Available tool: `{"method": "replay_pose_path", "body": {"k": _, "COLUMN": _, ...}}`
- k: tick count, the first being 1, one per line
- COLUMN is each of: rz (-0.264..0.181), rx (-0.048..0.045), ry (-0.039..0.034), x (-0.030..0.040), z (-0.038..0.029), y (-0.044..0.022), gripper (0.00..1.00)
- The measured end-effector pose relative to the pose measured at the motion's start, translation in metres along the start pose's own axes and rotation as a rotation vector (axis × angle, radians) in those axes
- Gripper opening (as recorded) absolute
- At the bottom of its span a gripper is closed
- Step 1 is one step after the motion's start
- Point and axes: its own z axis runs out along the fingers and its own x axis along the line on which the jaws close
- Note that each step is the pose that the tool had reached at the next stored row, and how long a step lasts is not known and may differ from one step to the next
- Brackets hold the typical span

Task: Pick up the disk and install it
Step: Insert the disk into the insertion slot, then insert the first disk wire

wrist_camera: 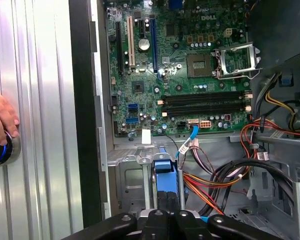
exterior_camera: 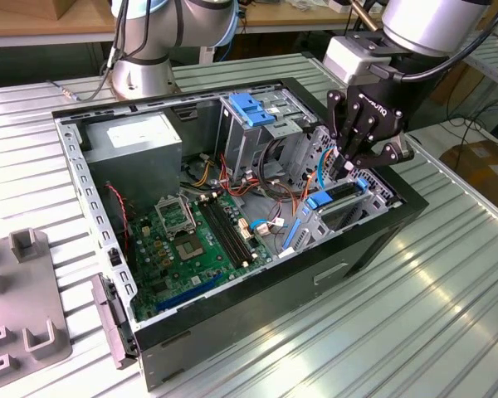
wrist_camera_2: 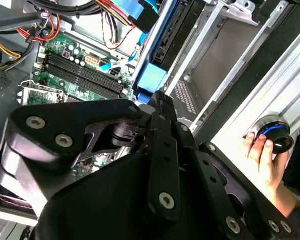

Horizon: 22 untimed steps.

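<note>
The disk (exterior_camera: pixel 339 197), a dark slab in a bright blue carrier rail, sits tilted in the metal drive bay at the open computer case's corner on the exterior view's right. Its blue end also shows in both wrist views (wrist_camera_2: pixel 152 77) (wrist_camera: pixel 166 172). My black gripper (exterior_camera: pixel 347 164) hangs right over it, fingers (wrist_camera: pixel 162 200) drawn together. The fingertips (wrist_camera_2: pixel 159 100) are at the carrier's blue end. They are shut and do not hold the carrier, but I cannot tell whether they touch it.
The case (exterior_camera: pixel 382 240) lies open on a ribbed metal table (exterior_camera: pixel 448 315). Inside are a green motherboard (exterior_camera: pixel 191 240), a power supply (exterior_camera: pixel 141 141), bundled cables (wrist_camera: pixel 230 175) and a tall cage with a blue latch (exterior_camera: pixel 251 108). A hand (wrist_camera_2: pixel 262 155) rests on a blue-lit knob (wrist_camera: pixel 0 150). A grey fixture (exterior_camera: pixel 25 290) stands on the exterior view's left.
</note>
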Motion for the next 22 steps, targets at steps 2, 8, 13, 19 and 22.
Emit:
{"method": "replay_pose_path", "body": {"k": 2, "rz": 0.000, "rx": 0.0000, "ry": 0.0000, "x": 0.0000, "z": 0.0000, "y": 0.0000, "gripper": 0.10}}
{"method": "replay_pose_path", "body": {"k": 8, "rz": 0.000, "rx": 0.0001, "ry": 0.0002, "x": -0.0007, "z": 0.0002, "y": -0.0084, "gripper": 0.10}}
{"method": "replay_pose_path", "body": {"k": 13, "rz": 0.000, "rx": 0.0001, "ry": 0.0002, "x": -0.0022, "z": 0.0009, "y": -0.0243, "gripper": 0.10}}
{"method": "replay_pose_path", "body": {"k": 19, "rz": 0.000, "rx": 0.0000, "ry": 0.0001, "x": -0.0040, "z": 0.0026, "y": -0.0437, "gripper": 0.10}}
{"method": "replay_pose_path", "body": {"k": 22, "rz": 0.000, "rx": 0.0001, "ry": 0.0002, "x": -0.0048, "z": 0.0034, "y": -0.0528, "gripper": 0.10}}
